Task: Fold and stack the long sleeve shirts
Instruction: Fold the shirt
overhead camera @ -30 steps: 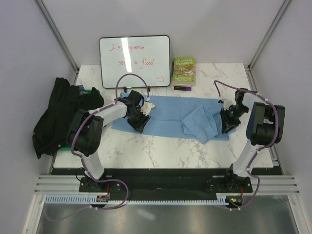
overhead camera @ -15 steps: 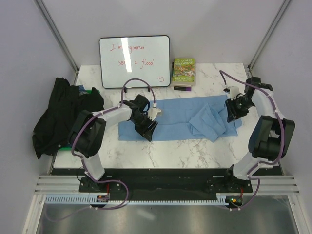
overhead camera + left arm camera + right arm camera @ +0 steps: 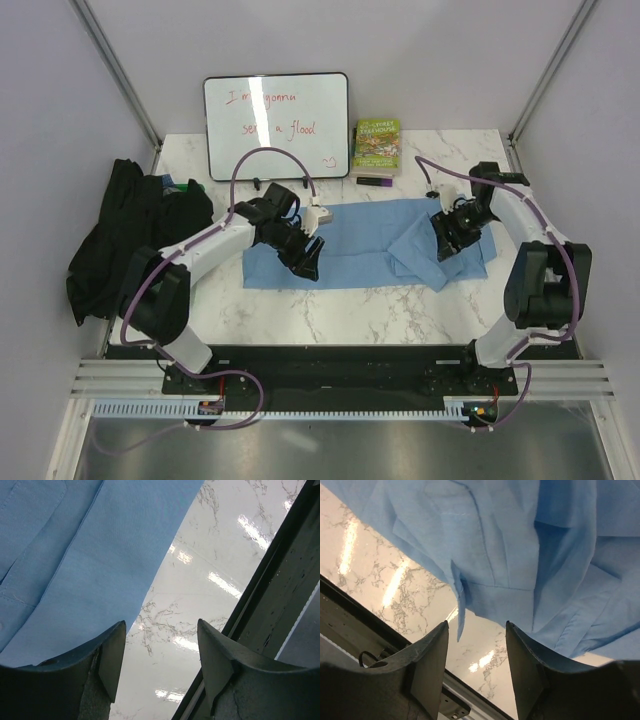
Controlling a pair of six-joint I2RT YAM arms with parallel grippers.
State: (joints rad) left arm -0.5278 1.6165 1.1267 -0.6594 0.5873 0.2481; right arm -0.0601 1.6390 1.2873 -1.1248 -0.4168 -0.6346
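Note:
The light blue long sleeve shirt (image 3: 350,245) lies spread in a wide band across the middle of the table, with a rumpled fold toward its right end. The black long sleeve shirt (image 3: 120,235) is heaped at the table's left edge. My left gripper (image 3: 305,262) hovers over the blue shirt's near left edge. It is open, and blue cloth (image 3: 75,555), marble and the black frame rail show beyond the left gripper (image 3: 160,655). My right gripper (image 3: 447,243) hangs open above the rumpled fold. The right gripper (image 3: 476,660) is clear of the blue cloth (image 3: 520,545) below it.
A whiteboard (image 3: 276,125) leans at the back, with a green-covered book (image 3: 376,146) to its right and a small dark marker (image 3: 373,182) in front of the book. A black frame rail (image 3: 280,580) runs along the table's near edge. A green object (image 3: 130,300) peeks from under the black shirt.
Both grippers have opened wider. The left gripper moved right along the blue shirt's near edge, the right gripper went back and inward, and the shirt has shifted slightly right.

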